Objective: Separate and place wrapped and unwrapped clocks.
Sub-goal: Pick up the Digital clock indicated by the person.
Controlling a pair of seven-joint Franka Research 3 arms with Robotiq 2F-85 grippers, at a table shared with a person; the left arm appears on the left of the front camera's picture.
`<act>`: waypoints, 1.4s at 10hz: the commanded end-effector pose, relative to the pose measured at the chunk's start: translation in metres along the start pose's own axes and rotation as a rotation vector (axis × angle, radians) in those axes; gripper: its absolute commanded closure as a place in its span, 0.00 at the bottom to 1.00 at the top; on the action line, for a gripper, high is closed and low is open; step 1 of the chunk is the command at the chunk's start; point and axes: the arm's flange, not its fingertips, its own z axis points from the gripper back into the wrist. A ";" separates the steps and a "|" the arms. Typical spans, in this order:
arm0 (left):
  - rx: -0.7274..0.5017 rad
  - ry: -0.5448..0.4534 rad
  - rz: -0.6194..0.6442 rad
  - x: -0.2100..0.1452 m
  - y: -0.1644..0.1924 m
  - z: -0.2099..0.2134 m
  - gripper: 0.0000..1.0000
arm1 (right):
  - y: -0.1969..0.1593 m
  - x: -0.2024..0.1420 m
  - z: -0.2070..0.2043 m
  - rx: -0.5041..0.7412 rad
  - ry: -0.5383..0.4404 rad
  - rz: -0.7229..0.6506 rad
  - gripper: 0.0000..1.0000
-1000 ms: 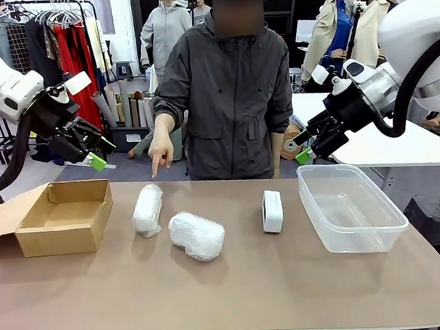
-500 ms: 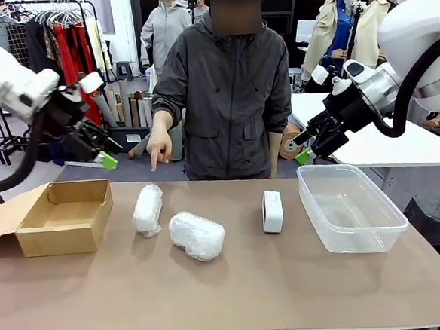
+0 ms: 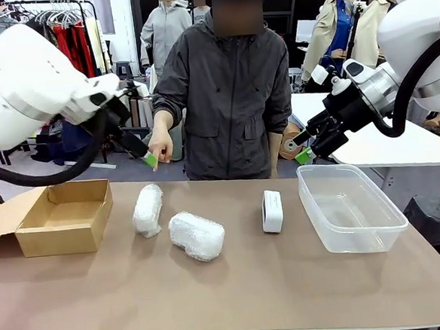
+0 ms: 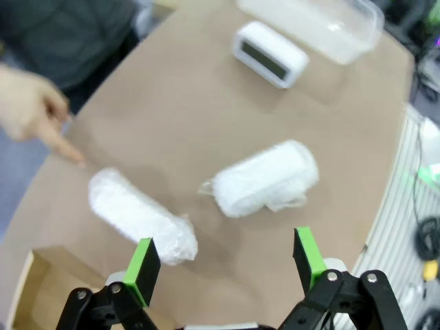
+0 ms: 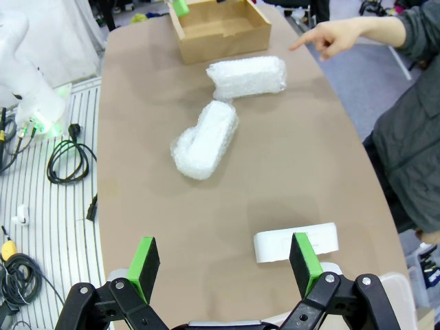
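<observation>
Two wrapped clocks in white bubble wrap lie left of the table's middle, one farther back (image 3: 147,209) (image 4: 141,216) (image 5: 247,75) and one nearer (image 3: 197,234) (image 4: 265,180) (image 5: 205,139). The bare white unwrapped clock (image 3: 272,211) (image 4: 269,54) (image 5: 295,242) stands to their right. My left gripper (image 3: 142,154) (image 4: 225,265) hangs open and empty above the far wrapped clock, close to the person's pointing hand (image 3: 161,148) (image 4: 34,117). My right gripper (image 3: 307,147) (image 5: 223,262) is open and empty, held high by the clear tub's left edge.
An open cardboard box (image 3: 63,216) (image 5: 218,27) sits at the table's left end. A clear plastic tub (image 3: 349,205) (image 4: 323,24) sits at the right end. The person stands at the far edge, finger (image 5: 337,36) pointing down toward the far wrapped clock.
My left arm has swung right, from above the cardboard box to over the far wrapped clock beside the person's hand. The right arm and the clocks have not moved.
</observation>
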 end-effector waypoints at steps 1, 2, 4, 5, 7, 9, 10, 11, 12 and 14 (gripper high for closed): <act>0.092 0.103 0.110 0.012 -0.006 -0.021 0.00 | -0.001 0.001 0.002 0.005 -0.004 0.007 0.00; 0.125 0.110 0.143 0.016 -0.007 -0.026 0.00 | -0.001 0.001 0.002 0.005 -0.004 0.007 0.00; 0.024 0.161 0.160 0.019 -0.002 -0.038 0.00 | -0.001 0.001 0.002 0.005 -0.004 0.007 0.00; 0.119 0.097 0.139 0.008 -0.007 -0.036 0.00 | -0.001 0.001 0.002 0.005 -0.004 0.007 0.00; 0.119 0.097 0.139 0.008 -0.007 -0.036 0.00 | -0.001 0.001 0.002 0.005 -0.004 0.007 0.00; 0.119 0.097 0.139 0.008 -0.007 -0.036 0.00 | -0.001 0.001 0.002 0.005 -0.004 0.007 0.00; 0.107 0.106 0.151 0.014 -0.006 -0.038 0.00 | -0.001 0.001 0.002 0.005 -0.004 0.007 0.00; 0.130 0.192 0.338 0.016 -0.002 -0.047 0.00 | -0.001 0.001 0.002 0.005 -0.004 0.007 0.00; 0.168 0.205 0.405 0.019 0.000 -0.054 0.00 | -0.001 0.001 0.002 0.005 -0.004 0.007 0.00; 0.281 0.236 0.539 0.022 0.010 -0.065 0.00 | -0.001 0.001 0.002 0.005 -0.004 0.007 0.00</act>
